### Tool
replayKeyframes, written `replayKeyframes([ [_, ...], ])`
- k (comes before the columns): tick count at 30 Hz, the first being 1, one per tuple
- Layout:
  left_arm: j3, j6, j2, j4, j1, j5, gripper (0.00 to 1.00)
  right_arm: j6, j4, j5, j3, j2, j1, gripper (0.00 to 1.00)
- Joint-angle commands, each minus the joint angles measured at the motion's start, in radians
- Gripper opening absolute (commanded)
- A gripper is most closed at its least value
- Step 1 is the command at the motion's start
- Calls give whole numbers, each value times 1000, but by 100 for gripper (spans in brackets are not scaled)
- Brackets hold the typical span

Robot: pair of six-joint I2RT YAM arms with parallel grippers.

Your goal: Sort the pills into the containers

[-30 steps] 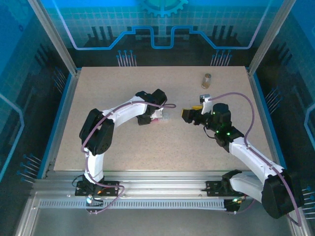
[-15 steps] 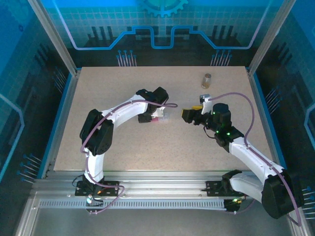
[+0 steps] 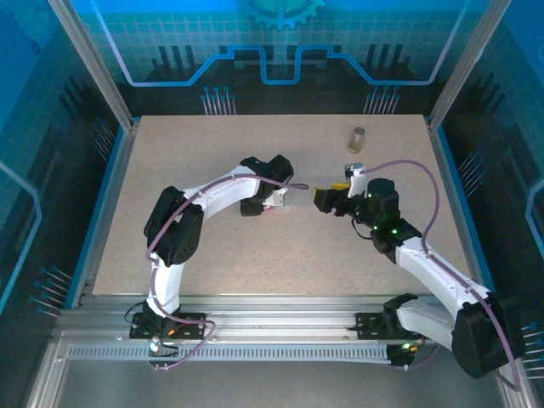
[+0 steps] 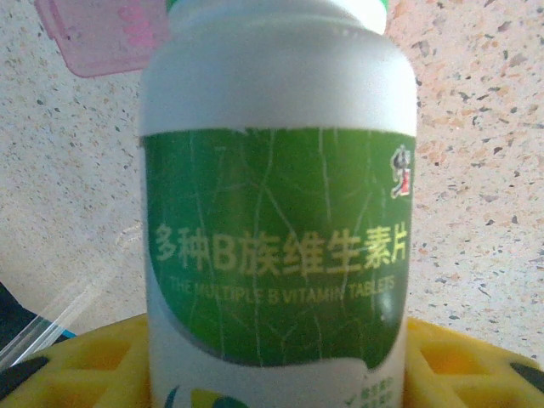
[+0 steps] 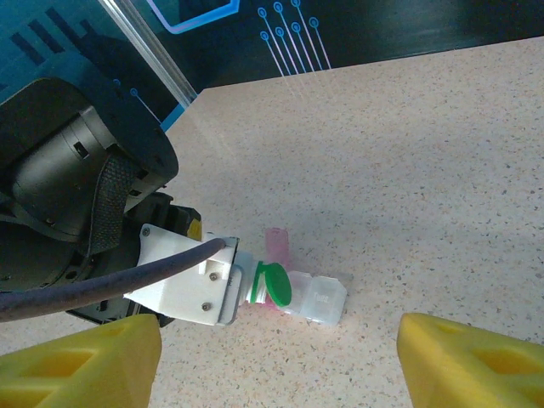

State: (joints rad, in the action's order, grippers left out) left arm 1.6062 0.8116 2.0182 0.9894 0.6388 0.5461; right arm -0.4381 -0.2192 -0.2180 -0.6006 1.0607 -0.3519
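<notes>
Near the far table (image 3: 170,153) edge, the brownish vial (image 3: 357,139) stands apart.

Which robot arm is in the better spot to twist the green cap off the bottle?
Probably the right arm: its jaws are open, empty and facing the green cap, just apart from it. The left arm is busy, its jaws gripping the white bottle.

Left gripper (image 3: 277,202), at frame centre, clamps the white bottle (image 4: 276,212). Right gripper (image 3: 322,199), right of centre, faces it, jaws spread.

Bottle (image 4: 276,212) mid table (image 3: 212,246), pill containers just beside; vial (image 3: 356,138) far back-R.
</notes>
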Motion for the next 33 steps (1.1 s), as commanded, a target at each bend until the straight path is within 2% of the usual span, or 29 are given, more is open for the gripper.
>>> replayKeyframes([
  [1, 0, 9, 10, 31, 5, 5, 0, -6, -26, 8, 17, -19, 16, 79],
  [11, -25, 50, -28, 14, -8, 32, 0, -6, -28, 5, 16, -20, 16, 81],
  [23, -51, 70, -69, -8, -21, 6, 0, -9, -34, 6, 19, -15, 16, 82],
  [25, -51, 70, -63, -16, -19, 8, 0, -10, -35, 6, 21, -15, 15, 84],
  [26, -49, 71, -61, -24, -19, 13, 0, -10, -36, 5, 21, -14, 15, 99],
  [33, -32, 87, -62, -45, -19, 29, 0, -11, -37, -1, 18, -10, 15, 100],
])
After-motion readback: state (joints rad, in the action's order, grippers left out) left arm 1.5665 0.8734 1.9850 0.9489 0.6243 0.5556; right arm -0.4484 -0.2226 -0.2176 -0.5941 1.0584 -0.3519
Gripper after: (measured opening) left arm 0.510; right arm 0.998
